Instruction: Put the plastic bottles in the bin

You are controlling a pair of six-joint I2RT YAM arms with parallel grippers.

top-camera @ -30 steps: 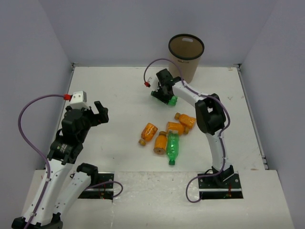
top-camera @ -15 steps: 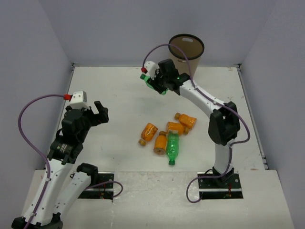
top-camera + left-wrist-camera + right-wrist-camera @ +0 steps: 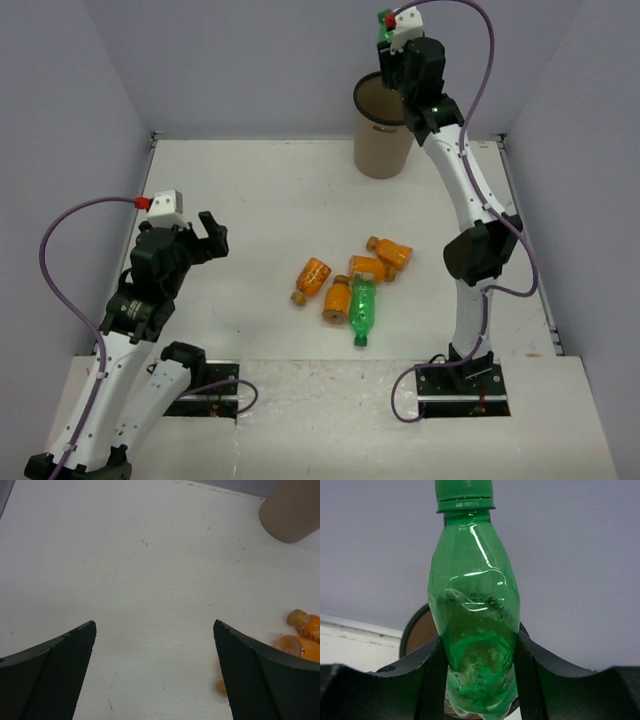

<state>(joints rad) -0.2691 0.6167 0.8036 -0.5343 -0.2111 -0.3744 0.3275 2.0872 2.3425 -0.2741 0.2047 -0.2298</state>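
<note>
My right gripper (image 3: 476, 680) is shut on a translucent green bottle (image 3: 472, 615), cap up, with both pads against its lower body. In the top view that gripper (image 3: 405, 62) is raised high over the tan bin (image 3: 383, 135), whose black rim (image 3: 412, 630) shows just behind the bottle. Several stubby orange bottles (image 3: 313, 275) and another green bottle (image 3: 362, 310) lie together mid-table. My left gripper (image 3: 210, 235) hovers open at the left, nothing between its fingers (image 3: 60, 680). Two orange bottles (image 3: 302, 647) show at its right edge.
The bin (image 3: 292, 510) stands at the back of the white table (image 3: 250, 200), close to the rear wall. Grey walls close in the back and both sides. Purple cables loop from both wrists.
The right arm lifted the green bottle off the table, swung it right and up, and now holds it above the bin. The left arm has not moved.
</note>
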